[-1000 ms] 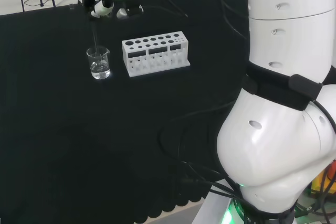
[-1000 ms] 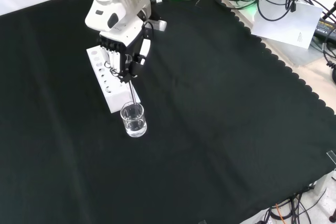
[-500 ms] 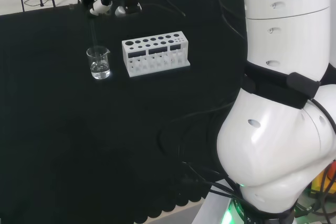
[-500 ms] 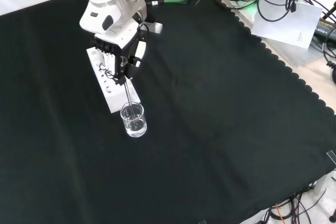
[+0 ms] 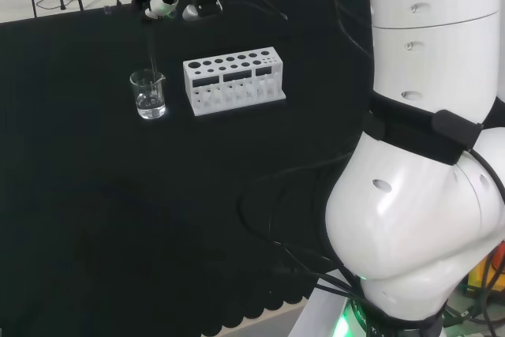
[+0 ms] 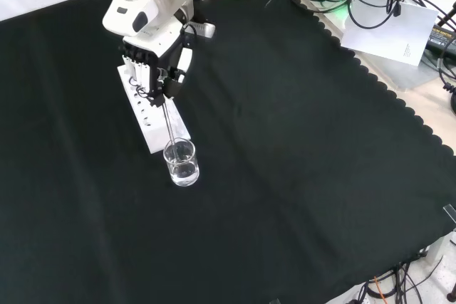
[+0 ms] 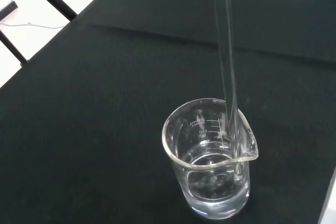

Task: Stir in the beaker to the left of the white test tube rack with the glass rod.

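Black-cloth tabletop (image 6: pixel 299 176), with the white arm (image 5: pixel 426 195) rising at the right of the head view. The hand (image 6: pixel 153 69) partly hides the white test tube rack (image 6: pixel 149 115) in the front view, its fingers curled round the upper end of the glass rod (image 6: pixel 173 124), which it grasps. The rack lies off to the side of the hand and reaches a little past it toward the front camera; in the head view the rack (image 5: pixel 233 80) stands nearer the camera than the hand (image 5: pixel 170 1) and to its right. The rod runs down from the fingers, close to upright, toward the beaker (image 6: pixel 181 162), which stands on the cloth below the hand, beyond the rack's near end in the front view and just beside that end. In the head view the beaker (image 5: pixel 148 94) sits below the hand, to the left of the rack, with the rod (image 5: pixel 151 49) a faint line between hand and rim. The wrist view shows the beaker (image 7: pixel 210 161) upright, spout at one side of the rim, with clear liquid in its lower part; the rod (image 7: pixel 226 56) passes inside the rim near the spout, and its tip appears to reach into the liquid, though clear glass on clear glass makes this uncertain.
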{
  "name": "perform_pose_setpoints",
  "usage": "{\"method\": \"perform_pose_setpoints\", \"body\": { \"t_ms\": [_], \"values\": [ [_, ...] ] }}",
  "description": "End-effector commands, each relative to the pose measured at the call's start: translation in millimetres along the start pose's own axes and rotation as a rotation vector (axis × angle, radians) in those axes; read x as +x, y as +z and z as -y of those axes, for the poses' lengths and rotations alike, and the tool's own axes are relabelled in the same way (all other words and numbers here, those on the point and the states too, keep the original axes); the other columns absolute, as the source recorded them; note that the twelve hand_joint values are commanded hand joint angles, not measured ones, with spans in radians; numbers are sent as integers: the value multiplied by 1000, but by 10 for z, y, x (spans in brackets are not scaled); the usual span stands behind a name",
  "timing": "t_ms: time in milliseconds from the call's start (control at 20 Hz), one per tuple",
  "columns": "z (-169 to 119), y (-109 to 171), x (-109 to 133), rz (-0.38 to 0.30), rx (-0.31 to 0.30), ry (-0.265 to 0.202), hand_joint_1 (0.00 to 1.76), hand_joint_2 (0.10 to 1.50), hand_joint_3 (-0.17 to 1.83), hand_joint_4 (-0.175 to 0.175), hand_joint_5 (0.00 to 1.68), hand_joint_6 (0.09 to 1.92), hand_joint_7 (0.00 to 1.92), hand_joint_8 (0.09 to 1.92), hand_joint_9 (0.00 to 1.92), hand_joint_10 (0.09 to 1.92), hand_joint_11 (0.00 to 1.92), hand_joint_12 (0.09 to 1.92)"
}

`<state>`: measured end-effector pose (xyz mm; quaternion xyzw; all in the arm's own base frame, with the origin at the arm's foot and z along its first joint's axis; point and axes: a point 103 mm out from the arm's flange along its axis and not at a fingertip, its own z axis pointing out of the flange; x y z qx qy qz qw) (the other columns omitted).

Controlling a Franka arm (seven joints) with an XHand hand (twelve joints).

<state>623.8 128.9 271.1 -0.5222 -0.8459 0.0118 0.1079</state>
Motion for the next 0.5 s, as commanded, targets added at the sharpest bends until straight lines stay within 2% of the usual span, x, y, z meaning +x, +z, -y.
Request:
{"method": "perform_pose_setpoints", "body": {
  "t_ms": [50,500],
  "values": [
    [17,-34,54,1,-16,-17,1281,1095,0,-175,994,665,1074,1148,1629,707,1355,661],
    [-20,-41,117,16,-7,-17,1281,1095,0,-175,994,665,1074,1148,1629,708,1356,661]
  ]
}}
